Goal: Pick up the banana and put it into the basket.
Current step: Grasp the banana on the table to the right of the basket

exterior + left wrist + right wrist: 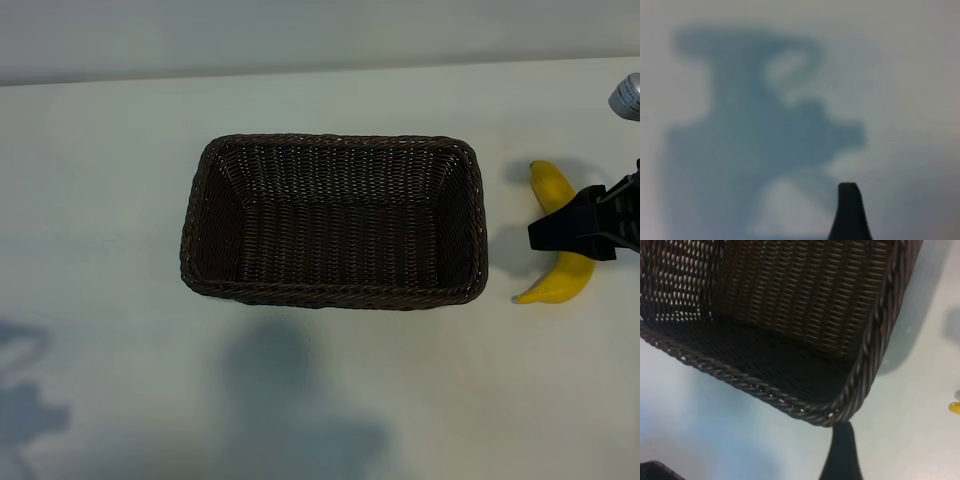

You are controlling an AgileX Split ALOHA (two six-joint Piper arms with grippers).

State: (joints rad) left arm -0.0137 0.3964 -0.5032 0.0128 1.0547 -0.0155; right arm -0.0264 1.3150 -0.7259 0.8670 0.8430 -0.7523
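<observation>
Banana lies on the table just right of the basket, apart from its rim. Right gripper hovers over it, jaws wide, holding nothing. Left gripper stands wide over bare table.

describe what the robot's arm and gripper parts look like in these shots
The right gripper is matte black and angular, and a silver-grey cylindrical part shows at the exterior view's edge. Each wrist view shows one black, tapering finger with a blunt tip. The left gripper's finger looks alike. No cables or markings visible.
</observation>
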